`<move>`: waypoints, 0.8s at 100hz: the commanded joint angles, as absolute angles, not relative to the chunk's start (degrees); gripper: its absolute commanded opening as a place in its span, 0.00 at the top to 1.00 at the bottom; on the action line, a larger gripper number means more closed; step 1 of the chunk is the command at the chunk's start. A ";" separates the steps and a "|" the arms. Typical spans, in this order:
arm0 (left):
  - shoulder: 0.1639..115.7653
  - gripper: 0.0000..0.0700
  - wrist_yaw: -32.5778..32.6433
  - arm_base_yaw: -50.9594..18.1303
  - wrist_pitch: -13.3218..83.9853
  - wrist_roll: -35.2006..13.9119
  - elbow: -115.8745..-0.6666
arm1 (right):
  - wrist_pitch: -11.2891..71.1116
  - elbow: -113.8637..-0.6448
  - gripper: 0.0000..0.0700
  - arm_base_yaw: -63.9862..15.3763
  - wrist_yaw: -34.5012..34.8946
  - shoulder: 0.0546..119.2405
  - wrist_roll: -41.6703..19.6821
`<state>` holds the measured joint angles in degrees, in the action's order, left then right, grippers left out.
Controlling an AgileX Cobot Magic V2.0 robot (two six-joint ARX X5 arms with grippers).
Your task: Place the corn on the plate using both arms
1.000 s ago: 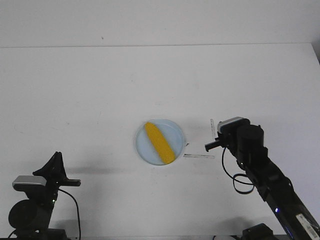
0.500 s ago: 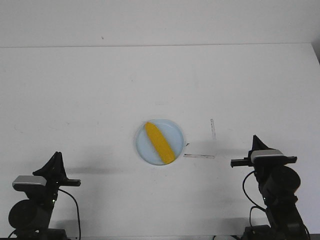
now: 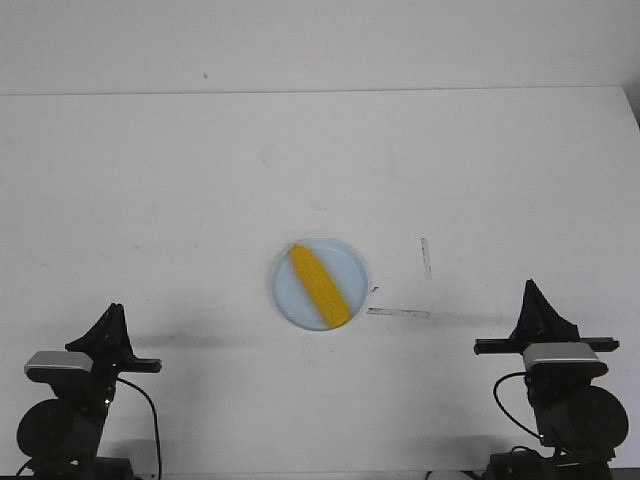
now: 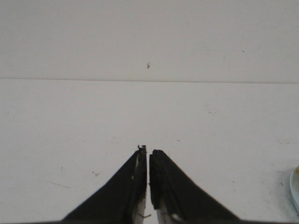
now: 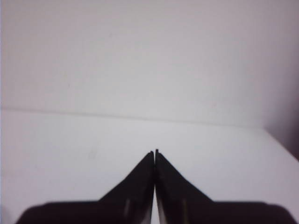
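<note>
Nearest the camera, both arms are held raised above the table top at the near edge of the table, well apart from the work. The left fingers (image 4: 148,154) are pressing almost together, only a thin slit showing between them, and are holding nothing. The right fingers (image 5: 154,153) are meeting tip to tip and are likewise gripping nothing. In the front view the left gripper (image 3: 110,325) and the right gripper (image 3: 533,300) are pointing away over the table, each with bare white table (image 3: 200,180) ahead of its tips.

Beyond and between the two sets of fingers, the plate (image 3: 352,262) is lying flat, ahead and inward of each arm. The corn (image 3: 319,285) is resting on it at a slant, its whole length appearing to sit within the rim. Just past the plate toward the right fingers, two thin pale strips (image 3: 398,312) are lying flat on the table.

Judgement: the corn is looking placed, so the task is appearing complete or nearly so. The cob is looking smooth, stiff and light, probably slippery under hard pads and inclined to roll. Any regrasp is best taken across the thick middle, fingers straddling its width, not at the tapering end. The plate is looking shallow and light and may be sliding if nudged.
</note>
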<state>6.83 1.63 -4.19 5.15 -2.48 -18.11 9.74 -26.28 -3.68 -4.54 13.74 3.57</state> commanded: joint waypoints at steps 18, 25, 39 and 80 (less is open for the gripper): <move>6.94 1.00 1.78 -4.25 4.45 -2.15 -19.09 | 8.78 -26.57 0.99 -3.64 -4.58 12.38 2.79; 6.94 1.00 1.78 -4.25 4.47 -2.15 -19.09 | 8.78 -26.57 0.99 -3.64 -4.56 12.38 2.81; 6.94 1.00 1.78 -4.25 4.45 -2.15 -19.09 | 8.78 -26.55 0.99 -3.64 -4.56 12.38 2.90; 6.94 1.00 1.78 -4.25 4.58 -2.15 -19.09 | 14.68 -24.91 0.99 0.99 1.13 5.72 3.01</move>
